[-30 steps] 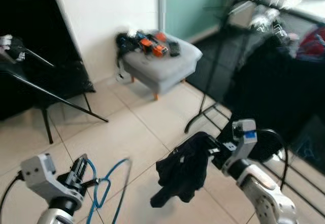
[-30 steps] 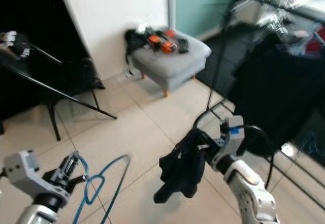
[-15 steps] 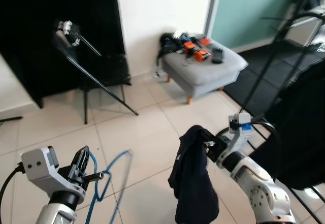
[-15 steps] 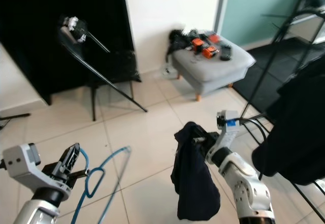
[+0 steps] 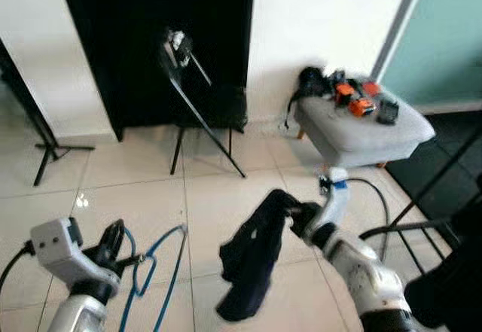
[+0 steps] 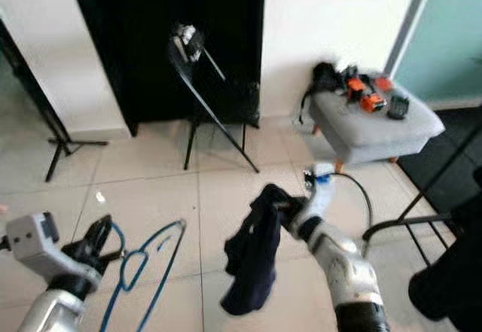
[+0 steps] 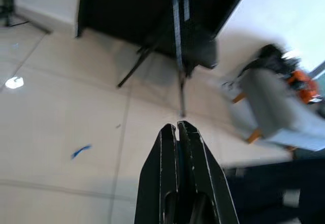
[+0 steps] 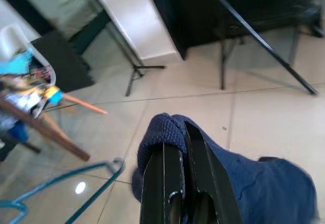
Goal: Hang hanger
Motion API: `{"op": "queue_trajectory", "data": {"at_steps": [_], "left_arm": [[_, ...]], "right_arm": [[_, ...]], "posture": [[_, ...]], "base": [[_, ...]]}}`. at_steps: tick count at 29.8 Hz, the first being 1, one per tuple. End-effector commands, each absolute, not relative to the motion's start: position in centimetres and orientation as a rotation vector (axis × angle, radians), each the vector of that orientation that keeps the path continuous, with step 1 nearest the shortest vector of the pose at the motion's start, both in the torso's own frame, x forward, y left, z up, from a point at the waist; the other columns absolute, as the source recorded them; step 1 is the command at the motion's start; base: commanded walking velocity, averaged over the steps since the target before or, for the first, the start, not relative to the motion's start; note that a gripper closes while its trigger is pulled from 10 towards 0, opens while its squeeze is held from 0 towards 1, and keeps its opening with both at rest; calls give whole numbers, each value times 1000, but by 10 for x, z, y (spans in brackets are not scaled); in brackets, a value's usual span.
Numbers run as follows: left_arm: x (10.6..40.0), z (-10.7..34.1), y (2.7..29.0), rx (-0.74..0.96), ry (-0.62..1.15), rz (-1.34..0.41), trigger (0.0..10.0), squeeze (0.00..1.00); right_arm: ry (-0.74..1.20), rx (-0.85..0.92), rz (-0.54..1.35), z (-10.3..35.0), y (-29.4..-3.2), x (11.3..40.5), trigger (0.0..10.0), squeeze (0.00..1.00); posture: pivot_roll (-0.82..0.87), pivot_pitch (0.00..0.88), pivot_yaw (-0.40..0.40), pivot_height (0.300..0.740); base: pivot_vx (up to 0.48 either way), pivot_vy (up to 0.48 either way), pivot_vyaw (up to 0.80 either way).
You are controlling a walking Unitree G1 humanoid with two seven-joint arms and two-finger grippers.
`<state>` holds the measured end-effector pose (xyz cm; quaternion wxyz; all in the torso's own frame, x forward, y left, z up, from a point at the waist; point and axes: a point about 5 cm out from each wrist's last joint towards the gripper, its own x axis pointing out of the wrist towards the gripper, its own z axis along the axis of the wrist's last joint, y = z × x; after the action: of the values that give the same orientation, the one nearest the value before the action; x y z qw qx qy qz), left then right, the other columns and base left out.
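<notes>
One blue hanger (image 6: 143, 260) is held low at the robot's left by the left claw (image 5: 113, 248), whose fingers are seen pressed together in the left wrist view; the hook end is pinched, so the triangular frame trails out over the floor tiles (image 5: 143, 196). The grip near the hook is judged to leave the frame free for a garment.

One dark navy garment (image 5: 252, 253) is carried by the right claw (image 6: 290, 210), clenched on a bunched fold of knit cloth (image 8: 167, 130), with the rest left to hang loose below. It is held out ahead of the body, probably to keep it off the floor.

Garment and hanger are well apart; nothing is hung yet, and no rail can be made out with certainty.

Also noted: one grey footstool (image 5: 369, 132) with small orange and black items on top, one black chair standing before a dark doorway, and one tripod foot (image 5: 45, 147) at left. Both eye views are blurred.
</notes>
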<state>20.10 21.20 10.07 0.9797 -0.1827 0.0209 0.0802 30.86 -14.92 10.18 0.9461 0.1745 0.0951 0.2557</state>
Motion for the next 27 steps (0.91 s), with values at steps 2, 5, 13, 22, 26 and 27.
{"op": "queue_trajectory", "data": {"at_steps": [2,5,13,22,26,27], "left_arm": [[195,92,213,-385,57,172,10000,0],[193,94,214,-407,34,171,10000,0],[188,81,219,-422,40,200,10000,0],[191,85,206,-430,5,205,10000,0],[192,92,203,-423,-22,199,10000,0],[191,94,204,-422,-27,198,10000,0]], "right_arm": [[208,353,534,93,-151,304,10000,0],[198,372,544,94,-151,304,10000,0],[218,399,570,82,-145,301,10000,0],[241,332,554,81,-161,301,10000,0],[236,333,564,86,-162,305,10000,0],[225,346,565,89,-161,305,10000,0]], "posture": [[42,0,-59,740],[33,0,-71,740],[108,0,-111,740],[52,0,-131,740],[28,0,-115,740],[32,0,-115,740]], "base": [[0,0,750],[0,0,750],[0,0,750],[0,0,750],[0,0,750],[0,0,750]]}}
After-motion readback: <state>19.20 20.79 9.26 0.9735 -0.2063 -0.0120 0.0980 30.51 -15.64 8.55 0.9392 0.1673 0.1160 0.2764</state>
